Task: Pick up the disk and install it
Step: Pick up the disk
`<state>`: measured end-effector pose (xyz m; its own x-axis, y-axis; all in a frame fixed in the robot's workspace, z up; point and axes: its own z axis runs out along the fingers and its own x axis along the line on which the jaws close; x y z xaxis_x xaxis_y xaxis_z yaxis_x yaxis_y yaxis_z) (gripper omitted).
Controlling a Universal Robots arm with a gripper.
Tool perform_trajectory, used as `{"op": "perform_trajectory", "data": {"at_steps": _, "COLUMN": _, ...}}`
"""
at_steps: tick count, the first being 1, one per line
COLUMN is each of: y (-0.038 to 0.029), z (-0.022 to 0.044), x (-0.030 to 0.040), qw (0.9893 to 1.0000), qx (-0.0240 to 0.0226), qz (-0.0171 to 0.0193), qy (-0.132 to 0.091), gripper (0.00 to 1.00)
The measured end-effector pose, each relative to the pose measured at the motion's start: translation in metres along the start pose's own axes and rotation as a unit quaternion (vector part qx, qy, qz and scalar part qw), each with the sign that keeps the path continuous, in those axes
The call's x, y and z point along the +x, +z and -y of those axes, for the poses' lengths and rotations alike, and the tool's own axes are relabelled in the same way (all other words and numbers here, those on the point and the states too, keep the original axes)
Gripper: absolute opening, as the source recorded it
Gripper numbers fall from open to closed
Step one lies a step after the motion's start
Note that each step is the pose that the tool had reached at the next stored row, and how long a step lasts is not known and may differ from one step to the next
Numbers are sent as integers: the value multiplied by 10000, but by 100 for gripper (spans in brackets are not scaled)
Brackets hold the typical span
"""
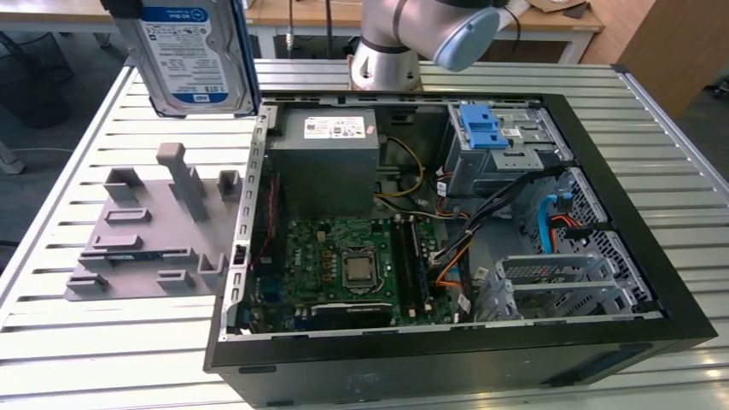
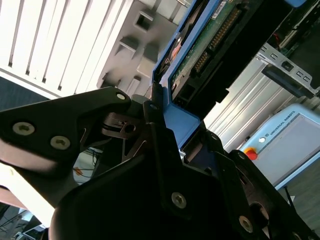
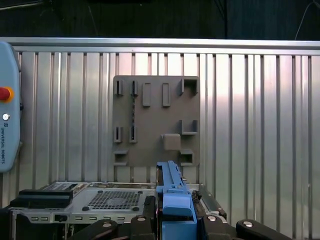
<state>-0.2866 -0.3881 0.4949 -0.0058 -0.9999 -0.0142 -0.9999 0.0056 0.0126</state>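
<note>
Pick-up done, we judge: gripper [image 3: 175,217] clamped onto disk [image 1: 191,53] by its blue carrier, aloft at 11 o'clock of computer case [image 1: 456,363]. Install pending; drive cage [image 1: 507,145], 4 o'clock inside, well apart.

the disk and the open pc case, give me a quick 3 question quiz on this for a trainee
1. True or false: the disk lies inside the computer case.
2. Multiple choice: in the second wrist view, the gripper is shut on: A) the disk, B) a loose cable, C) a motherboard.
3. Fill in: in the exterior view, the disk hangs at the exterior view's ____ of the computer case.

Key: 1 false, it is held up in the air outside the case; 2 A, clamped on its blue frame; 3 left.
</note>
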Motion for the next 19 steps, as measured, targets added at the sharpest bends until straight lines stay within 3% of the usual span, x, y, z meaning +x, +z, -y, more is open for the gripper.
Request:
{"op": "perform_trajectory", "data": {"at_steps": 9, "y": 9, "z": 266, "x": 67, "qw": 10000, "qx": -1, "qz": 0, "qy": -1, "gripper": 36}}
{"op": "perform_trajectory", "data": {"at_steps": 16, "y": 38, "z": 409, "x": 129, "qw": 10000, "qx": -1, "qz": 0, "qy": -1, "gripper": 36}}
{"op": "perform_trajectory", "data": {"at_steps": 19, "y": 50, "z": 502, "x": 143, "qw": 10000, "qx": 0, "qz": 0, "qy": 0, "gripper": 36}}
